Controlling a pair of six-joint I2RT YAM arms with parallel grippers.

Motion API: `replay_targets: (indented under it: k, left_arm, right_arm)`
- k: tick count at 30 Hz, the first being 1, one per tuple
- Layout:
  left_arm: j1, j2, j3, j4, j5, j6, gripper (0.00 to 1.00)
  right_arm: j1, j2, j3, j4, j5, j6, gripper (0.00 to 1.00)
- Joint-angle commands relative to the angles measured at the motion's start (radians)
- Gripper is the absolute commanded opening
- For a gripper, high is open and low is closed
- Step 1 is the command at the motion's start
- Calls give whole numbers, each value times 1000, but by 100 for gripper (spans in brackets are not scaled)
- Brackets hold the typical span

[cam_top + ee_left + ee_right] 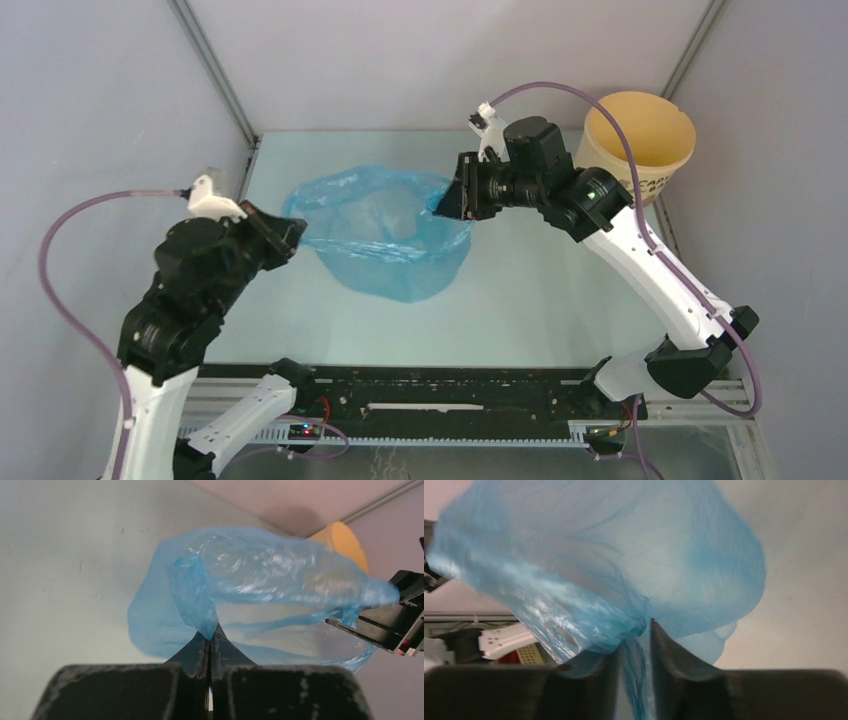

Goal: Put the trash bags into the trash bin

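Top camera looks down; wrist cameras closely share the trash bag [260, 575]

Glossy, wrinkled translucent blue plastic film of the trash bag [385, 235]; matt pale-yellow trash bin [640, 135]; smooth matt surface [540, 290].

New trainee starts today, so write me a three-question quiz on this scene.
1. True or false: the bag is already inside the bin.
2. Left gripper and right gripper: which pinch the bag? A) left only B) right only C) both
3. Fill in: the bin stands at the table's far ___ corner.
Key: 1 false; 2 C; 3 right.
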Motion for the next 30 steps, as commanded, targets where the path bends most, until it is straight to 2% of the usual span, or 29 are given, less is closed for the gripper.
replay_targets:
  k: [1, 3, 6, 8, 13, 17, 20, 25, 30]
  left_arm:
    - [5, -31, 76, -69, -109, 15, 0]
    - [4, -35, 81, -80, -136, 18, 0]
    - [4, -25, 79, -80, -140, 16, 0]
    - [5, -14, 70, -71, -125, 16, 0]
    - [5, 13, 47, -28, -97, 13, 0]
    - [5, 39, 57, -2, -70, 20, 0]
    - [5, 57, 77, 7, -54, 36, 0]
    - [5, 97, 150, -3, -45, 88, 0]
    - [4, 143, 257, -29, -62, 154, 0]
  right_arm:
    - [5, 14, 113, -87, -42, -60, 45]
    - [-17, -2, 148, -107, -68, -94, 62]
    - [-55, -46, 181, -132, -92, -151, 81]
    - [-98, -80, 200, -147, -111, -180, 86]
    - [-323, -144, 234, -169, -162, -159, 88]
    - [-519, -181, 168, -169, 126, -58, 90]
    - [-715, -188, 71, -132, 256, 58, 90]
    - [-933, -105, 31, -151, 356, 207, 91]
    - [-1033, 36, 52, -139, 392, 197, 93]
